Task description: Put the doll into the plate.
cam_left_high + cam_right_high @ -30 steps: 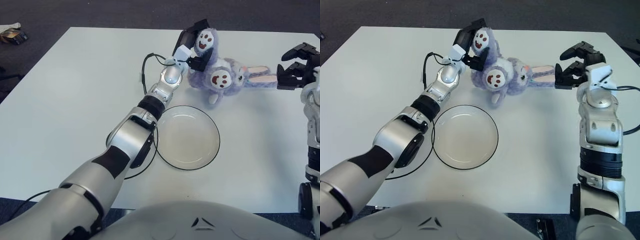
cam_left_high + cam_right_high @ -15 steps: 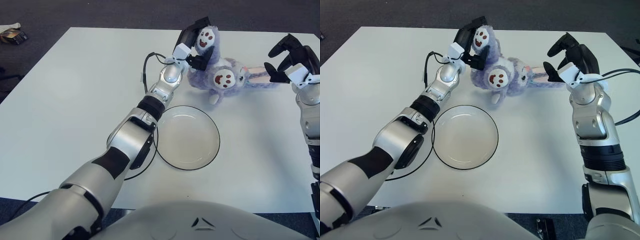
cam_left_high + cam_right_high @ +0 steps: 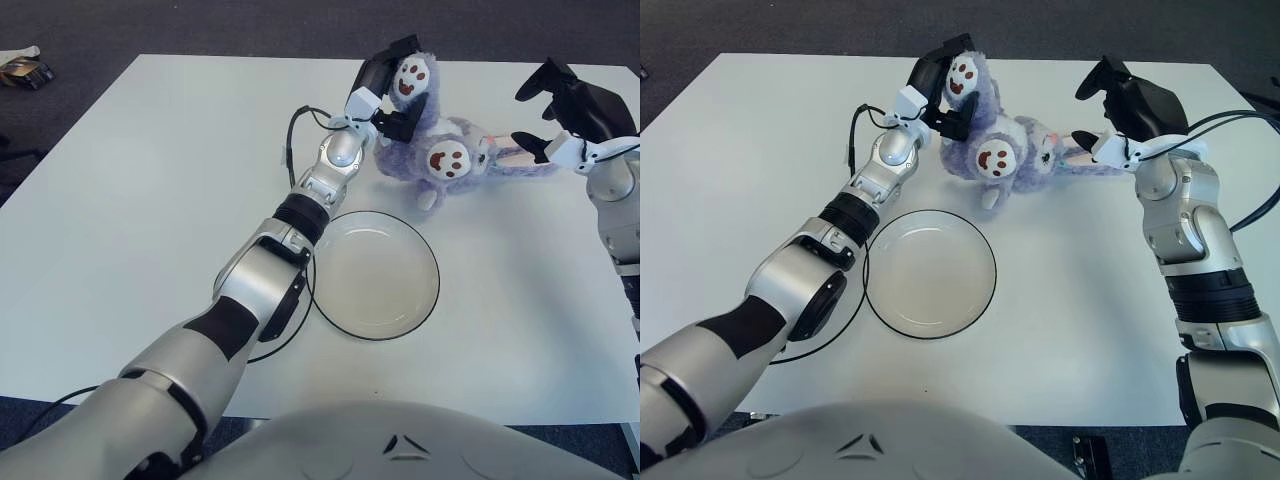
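Note:
A purple plush bunny doll (image 3: pixel 445 148) lies on the white table (image 3: pixel 150 200) behind a clear round plate (image 3: pixel 375 275) with a dark rim. My left hand (image 3: pixel 385 85) is shut on one raised foot of the doll, at its left end. The doll's long pink-lined ears (image 3: pixel 1080 160) stretch to the right. My right hand (image 3: pixel 1120 105) hovers over the ear tips with its fingers spread, holding nothing. The plate holds nothing.
A black cable (image 3: pixel 295 135) loops on the table beside my left forearm and runs around the plate's left side. Dark floor lies beyond the table's far edge, where a small object (image 3: pixel 25 70) sits at top left.
My right hand has swung left, from right of the ears to above their tips, with fingers spreading. The left hand keeps its hold on the doll's foot, nearly still.

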`<state>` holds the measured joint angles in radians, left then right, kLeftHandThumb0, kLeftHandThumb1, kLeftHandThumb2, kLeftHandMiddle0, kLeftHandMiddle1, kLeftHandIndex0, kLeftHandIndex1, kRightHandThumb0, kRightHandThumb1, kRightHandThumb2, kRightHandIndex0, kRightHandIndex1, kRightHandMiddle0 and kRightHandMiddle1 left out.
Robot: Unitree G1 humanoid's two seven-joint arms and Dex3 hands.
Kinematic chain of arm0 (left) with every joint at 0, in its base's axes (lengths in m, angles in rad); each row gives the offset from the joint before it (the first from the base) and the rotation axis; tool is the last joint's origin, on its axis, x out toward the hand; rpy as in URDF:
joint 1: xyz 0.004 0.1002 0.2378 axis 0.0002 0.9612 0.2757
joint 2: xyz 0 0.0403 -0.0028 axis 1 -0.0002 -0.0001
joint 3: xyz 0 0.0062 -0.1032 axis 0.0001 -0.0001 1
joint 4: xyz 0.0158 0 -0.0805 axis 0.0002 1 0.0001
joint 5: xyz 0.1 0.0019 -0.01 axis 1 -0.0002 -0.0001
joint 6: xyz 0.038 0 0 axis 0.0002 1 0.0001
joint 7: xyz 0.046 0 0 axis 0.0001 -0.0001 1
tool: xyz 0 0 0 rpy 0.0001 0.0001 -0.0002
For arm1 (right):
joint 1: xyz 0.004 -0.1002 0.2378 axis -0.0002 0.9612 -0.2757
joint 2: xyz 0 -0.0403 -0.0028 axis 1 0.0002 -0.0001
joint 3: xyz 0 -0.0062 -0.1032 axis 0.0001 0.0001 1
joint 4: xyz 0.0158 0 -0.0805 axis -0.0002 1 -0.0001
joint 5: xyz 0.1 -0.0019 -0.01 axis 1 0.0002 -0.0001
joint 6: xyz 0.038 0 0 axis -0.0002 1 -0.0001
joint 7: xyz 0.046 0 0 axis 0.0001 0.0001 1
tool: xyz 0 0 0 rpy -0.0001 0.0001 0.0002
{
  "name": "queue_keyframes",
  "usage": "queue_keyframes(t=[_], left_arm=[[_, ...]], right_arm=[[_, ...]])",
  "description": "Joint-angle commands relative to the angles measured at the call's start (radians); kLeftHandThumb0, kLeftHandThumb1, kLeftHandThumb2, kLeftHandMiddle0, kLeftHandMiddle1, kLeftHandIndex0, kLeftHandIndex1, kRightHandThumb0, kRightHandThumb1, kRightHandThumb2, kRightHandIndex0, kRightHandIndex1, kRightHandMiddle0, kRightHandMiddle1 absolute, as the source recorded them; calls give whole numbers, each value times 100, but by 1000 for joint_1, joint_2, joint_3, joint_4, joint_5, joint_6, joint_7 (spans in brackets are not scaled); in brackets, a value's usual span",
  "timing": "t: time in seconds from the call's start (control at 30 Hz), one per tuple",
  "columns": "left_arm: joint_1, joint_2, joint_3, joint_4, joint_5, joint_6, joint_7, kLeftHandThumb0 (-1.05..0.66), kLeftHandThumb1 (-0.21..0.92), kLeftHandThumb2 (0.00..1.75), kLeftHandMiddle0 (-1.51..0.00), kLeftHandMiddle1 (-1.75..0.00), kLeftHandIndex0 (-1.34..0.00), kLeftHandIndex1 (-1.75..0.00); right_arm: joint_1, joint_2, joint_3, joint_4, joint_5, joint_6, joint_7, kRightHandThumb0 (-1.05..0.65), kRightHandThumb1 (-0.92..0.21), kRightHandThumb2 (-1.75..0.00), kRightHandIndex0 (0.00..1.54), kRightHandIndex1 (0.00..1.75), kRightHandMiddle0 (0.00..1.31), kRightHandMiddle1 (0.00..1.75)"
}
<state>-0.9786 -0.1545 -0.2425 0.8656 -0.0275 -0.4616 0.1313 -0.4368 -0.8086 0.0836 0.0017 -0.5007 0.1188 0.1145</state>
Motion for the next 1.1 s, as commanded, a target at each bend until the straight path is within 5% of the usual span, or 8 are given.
queue_keyframes(t=[0.0,0.27,0.63,0.9,1.07], left_arm=[[86,-172,1,-19,-14,12,-7,53,16,151,-74,-175,-100,-175],[85,-173,2,-13,-15,14,-6,53,16,151,-74,-175,-101,-175],[83,-178,4,-8,-12,23,6,53,16,151,-74,-175,-100,-175],[83,-181,4,-3,-2,18,30,53,15,151,-74,-175,-99,-175],[79,-178,-4,5,21,7,56,53,15,152,-74,-175,-98,-175]], right_arm=[[-26,20,1,-5,-10,11,36,-62,-29,-98,25,113,0,127],[-42,20,30,-63,-40,108,153,-59,-28,-100,26,113,0,121],[-96,-16,60,-91,17,177,439,-80,-45,-75,18,122,0,60],[-131,-16,79,-64,18,167,546,-90,-52,-64,15,129,0,43],[-162,18,84,-41,70,236,645,-82,-55,-64,13,134,0,31]])
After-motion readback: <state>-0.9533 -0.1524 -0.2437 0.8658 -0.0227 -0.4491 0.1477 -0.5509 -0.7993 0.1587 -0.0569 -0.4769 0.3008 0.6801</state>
